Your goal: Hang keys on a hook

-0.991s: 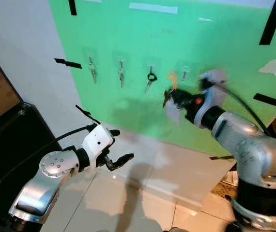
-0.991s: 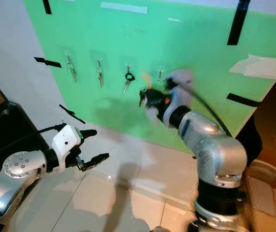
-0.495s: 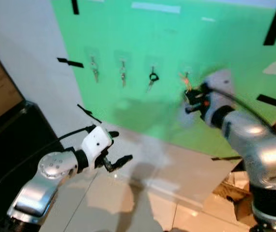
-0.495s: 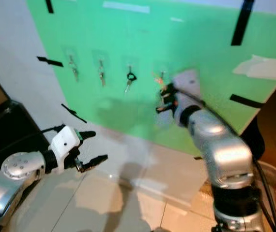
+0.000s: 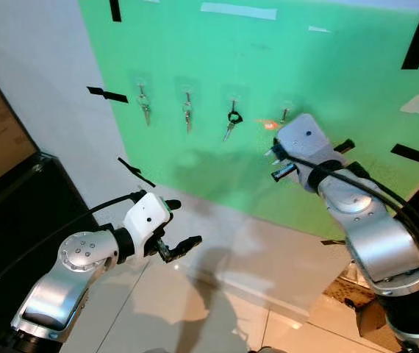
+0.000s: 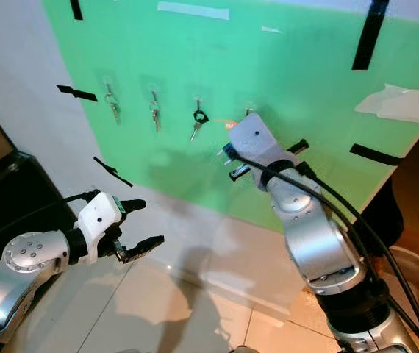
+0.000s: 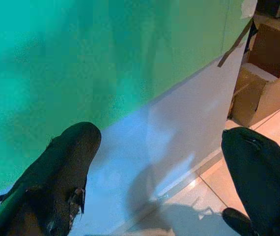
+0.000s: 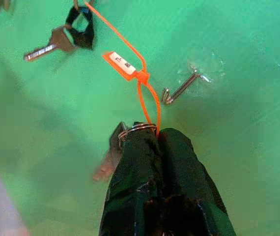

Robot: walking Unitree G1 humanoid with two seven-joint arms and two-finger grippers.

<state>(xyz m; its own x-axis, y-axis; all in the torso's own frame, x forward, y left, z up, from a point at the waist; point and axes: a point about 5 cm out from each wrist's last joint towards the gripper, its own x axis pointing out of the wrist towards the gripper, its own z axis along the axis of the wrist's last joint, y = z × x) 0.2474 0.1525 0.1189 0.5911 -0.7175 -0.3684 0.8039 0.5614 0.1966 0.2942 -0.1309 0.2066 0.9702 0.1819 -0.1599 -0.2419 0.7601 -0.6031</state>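
Observation:
A green board (image 5: 268, 66) on the wall carries a row of small hooks. Three of them hold keys: two silver sets (image 5: 142, 107) (image 5: 187, 112) and a black-headed key (image 5: 231, 122). The fourth hook (image 8: 182, 88) is bare. My right gripper (image 8: 152, 135) is shut on a key ring (image 8: 137, 128) just below that hook. A silver key (image 8: 108, 160) hangs beside the fingers, and an orange tag (image 8: 121, 64) on an orange loop sticks out toward the board. My left gripper (image 5: 184, 222) is open, low and to the left, away from the board.
A black cabinet (image 5: 18, 213) stands at the left. Cardboard boxes (image 7: 263, 83) sit on the tiled floor (image 5: 195, 309) at the right, below the board's edge. Black tape strips (image 5: 106, 95) mark the board and the wall.
My right gripper has turned with the keys, still close to the bare fourth hook. The left arm has stayed put.

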